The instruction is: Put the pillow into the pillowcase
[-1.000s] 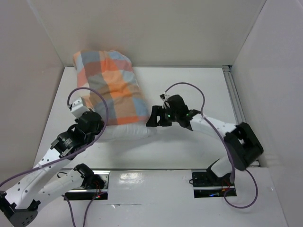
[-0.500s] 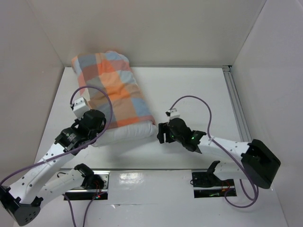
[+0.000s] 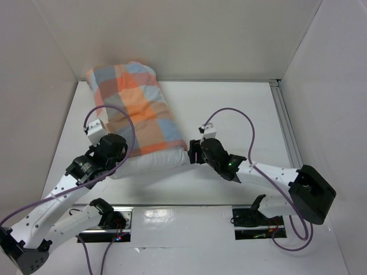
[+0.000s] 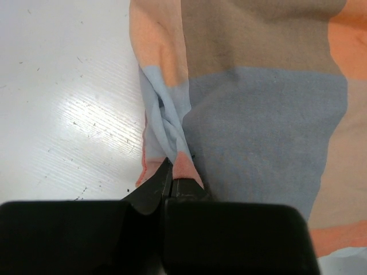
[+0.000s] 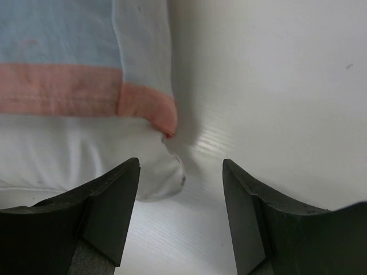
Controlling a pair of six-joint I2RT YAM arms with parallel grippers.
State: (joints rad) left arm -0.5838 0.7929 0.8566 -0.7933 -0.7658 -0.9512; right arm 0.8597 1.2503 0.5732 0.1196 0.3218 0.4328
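The pillowcase hides most of the pillow, only its near end showing.

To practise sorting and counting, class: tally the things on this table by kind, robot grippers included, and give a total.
pillow: 1
pillowcase: 1
grippers: 2 (left gripper, right gripper)
Total: 4
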